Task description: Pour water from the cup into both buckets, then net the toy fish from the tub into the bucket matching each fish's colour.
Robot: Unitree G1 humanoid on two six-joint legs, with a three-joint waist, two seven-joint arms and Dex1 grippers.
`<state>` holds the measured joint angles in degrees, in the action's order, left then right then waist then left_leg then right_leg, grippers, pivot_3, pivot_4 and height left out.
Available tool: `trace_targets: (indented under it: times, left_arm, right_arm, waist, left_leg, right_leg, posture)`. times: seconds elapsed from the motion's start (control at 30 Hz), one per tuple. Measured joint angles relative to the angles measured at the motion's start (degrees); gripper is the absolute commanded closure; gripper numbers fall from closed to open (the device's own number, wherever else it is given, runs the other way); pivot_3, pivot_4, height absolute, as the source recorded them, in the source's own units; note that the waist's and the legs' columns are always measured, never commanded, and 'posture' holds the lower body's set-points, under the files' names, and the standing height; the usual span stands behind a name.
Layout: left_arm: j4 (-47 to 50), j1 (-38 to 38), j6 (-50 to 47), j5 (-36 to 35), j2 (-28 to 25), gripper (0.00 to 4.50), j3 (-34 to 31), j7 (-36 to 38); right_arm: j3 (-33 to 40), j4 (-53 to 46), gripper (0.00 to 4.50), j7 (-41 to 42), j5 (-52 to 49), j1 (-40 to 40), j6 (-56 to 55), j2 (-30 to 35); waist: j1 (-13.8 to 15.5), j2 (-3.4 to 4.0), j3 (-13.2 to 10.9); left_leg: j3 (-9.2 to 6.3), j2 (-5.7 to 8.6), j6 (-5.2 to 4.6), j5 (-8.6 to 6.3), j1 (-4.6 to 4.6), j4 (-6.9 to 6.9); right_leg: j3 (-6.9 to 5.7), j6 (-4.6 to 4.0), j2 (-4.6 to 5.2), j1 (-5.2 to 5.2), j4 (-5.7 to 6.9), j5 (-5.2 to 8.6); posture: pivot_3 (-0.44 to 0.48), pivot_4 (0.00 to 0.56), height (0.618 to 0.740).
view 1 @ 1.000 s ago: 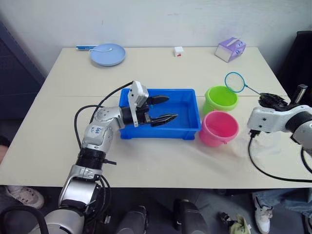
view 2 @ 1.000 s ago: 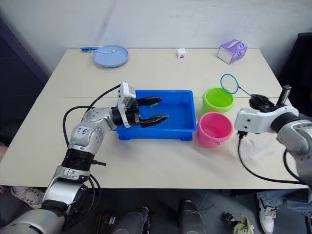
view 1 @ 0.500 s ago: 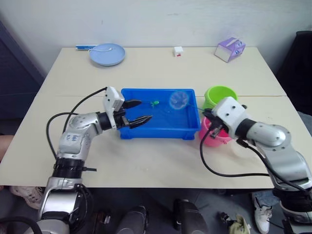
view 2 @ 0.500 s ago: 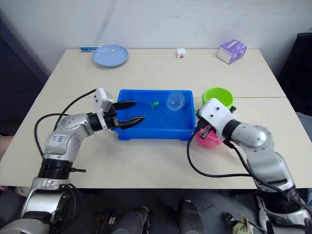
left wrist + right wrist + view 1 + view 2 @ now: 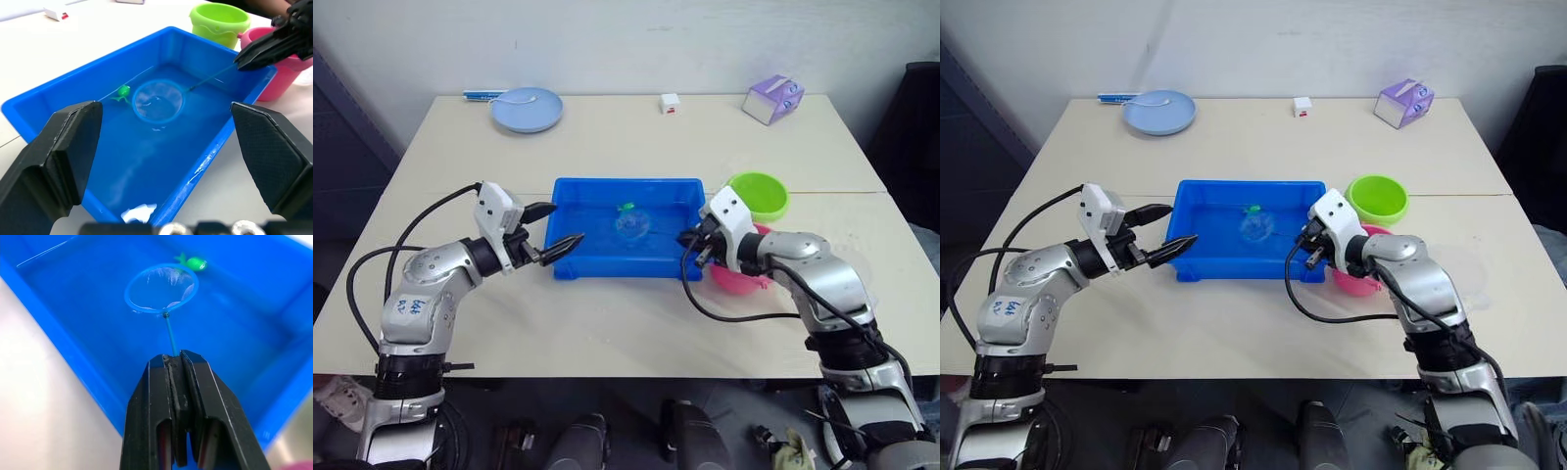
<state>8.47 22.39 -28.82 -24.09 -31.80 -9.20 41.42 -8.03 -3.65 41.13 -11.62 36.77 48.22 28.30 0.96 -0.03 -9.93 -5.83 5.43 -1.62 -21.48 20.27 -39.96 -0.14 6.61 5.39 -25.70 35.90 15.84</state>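
Honestly, we reckon the net, feather-light and whippy, dipped in the tub beside the green fish, wants our right claw clenched on its handle end; left claw spread, empty.

Silver-grey jointed arms, black cables, black two-fingered tools, white wrist modules

light: bright, even | shadows: soft | glare: faint on water | focus: sharp
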Motion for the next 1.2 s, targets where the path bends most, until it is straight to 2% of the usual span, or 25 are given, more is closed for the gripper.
trace_targets:
  times: [0.2, 0.43, 0.7, 0.97, 1.2]
  left_arm:
    - [1.2, -1.4, -0.1, -0.3, 0.0, 0.0, -1.2, -2.1]
    - [2.2, -2.0, -0.1, -0.6, 0.0, 0.0, -1.4, -2.6]
    - [1.8, -1.5, 0.3, -0.6, 0.0, 0.0, -1.0, -2.3]
    - [-2.1, 1.6, 1.8, -0.5, 0.5, 0.0, 0.3, -1.2]
    - [-8.4, 6.8, 3.7, -0.5, 2.2, 0.0, 3.1, 2.4]
  right_arm:
    - [-0.6, 7.0, 3.71, 0.9, -1.3, 3.1, 1.9, -2.9]
    - [0.8, 13.6, 3.71, -3.4, -0.6, 6.2, -0.8, -5.8]
    - [3.1, 15.3, 3.71, -5.8, -0.7, 6.5, -2.4, -6.7]
    - [3.3, 6.5, 3.71, -5.7, -1.2, 2.8, -0.5, -4.9]
    - [5.4, -7.7, 3.71, -7.1, -3.4, -1.7, 6.1, -2.9]
  waist:
    - [-0.4, 0.0, 0.0]
    - [-1.1, 0.0, 0.0]
    - [-1.2, 0.0, 0.0]
    - [-1.1, 0.0, 0.0]
    - [-1.0, 0.0, 0.0]
  left_leg:
    - [-0.01, 0.0, 0.0, 0.0, 0.01, 0.01]
    - [-0.01, -0.01, 0.01, 0.0, -0.01, 0.01]
    - [-0.03, 0.0, 0.01, 0.0, 0.0, 0.02]
    - [-0.03, 0.01, 0.01, 0.0, 0.02, 0.03]
    - [-0.06, 0.02, 0.0, 0.0, 0.04, 0.02]
  right_leg:
    - [-0.02, 0.0, 0.0, -0.01, 0.0, 0.0]
    - [-0.05, 0.0, 0.0, 0.0, 0.01, 0.0]
    - [-0.06, 0.0, 0.0, 0.0, 0.01, 0.0]
    - [-0.06, 0.0, 0.01, -0.01, 0.0, 0.0]
    - [-0.08, 0.0, 0.01, -0.02, -0.01, 0.0]
  posture:
    - [0.0, 0.15, 0.74]
    - [0.0, 0.15, 0.74]
    - [0.0, 0.15, 0.74]
    - [0.0, 0.15, 0.74]
    - [0.0, 0.15, 0.74]
